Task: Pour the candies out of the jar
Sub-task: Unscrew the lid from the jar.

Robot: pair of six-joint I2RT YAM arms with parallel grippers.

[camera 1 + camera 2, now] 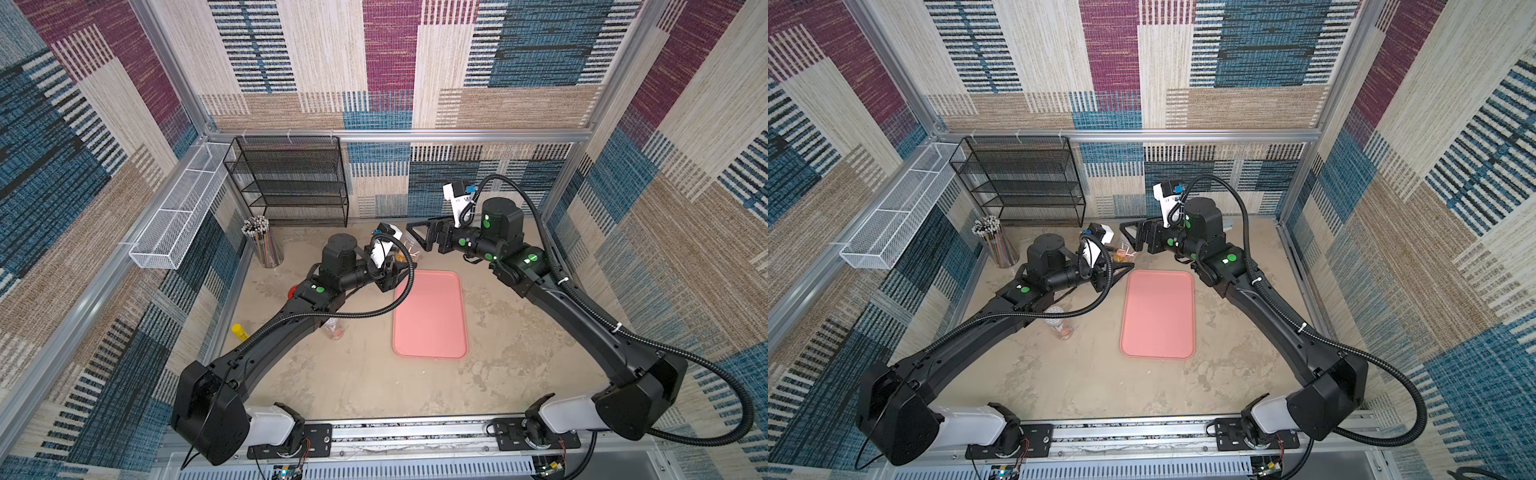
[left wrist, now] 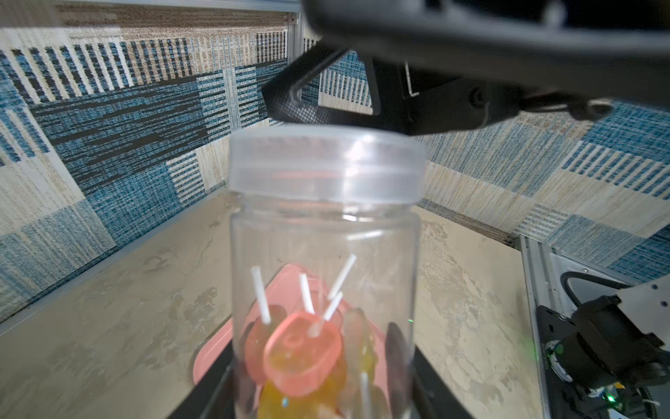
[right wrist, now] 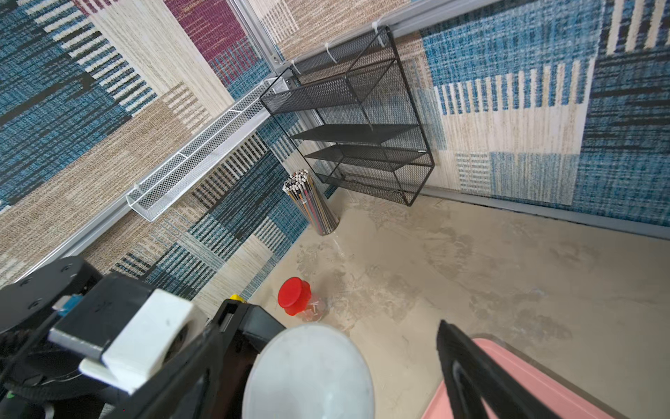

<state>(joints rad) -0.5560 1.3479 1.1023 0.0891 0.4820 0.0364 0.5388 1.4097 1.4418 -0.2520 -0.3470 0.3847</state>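
Candies [image 2: 301, 355] lay heaped in the bottom of the jar [image 2: 326, 272], pink and orange heads low, white sticks pointing up toward the lid [image 2: 326, 163], which sat on the mouth. The left gripper [image 1: 392, 270] was closed on the lower part of the jar, with its fingers [image 2: 208, 395] pressed against either side, and held the jar upright just past the far short edge of the tray [image 1: 430, 324]. The base did not touch the table [image 1: 365, 382].

The right gripper [image 3: 340, 362] hung over the lid with its jaws spread wide. In the right wrist view one finger [image 3: 467, 373] stood clearly apart from the lid's rim, so it gripped nothing.

The pink tray lay lengthwise between the two arms. A cup of pencils [image 1: 262, 245] stood in the far left corner. Behind it a black mesh shelf [image 1: 291, 183] leaned at the back wall, and a white wire basket [image 1: 174, 224] hung on the left wall. A red-capped jar [image 3: 293, 301] stood near the left wall, and another clear jar [image 1: 334, 330] showed partly under the left arm. A yellow object [image 1: 239, 330] lay at the table's left edge.
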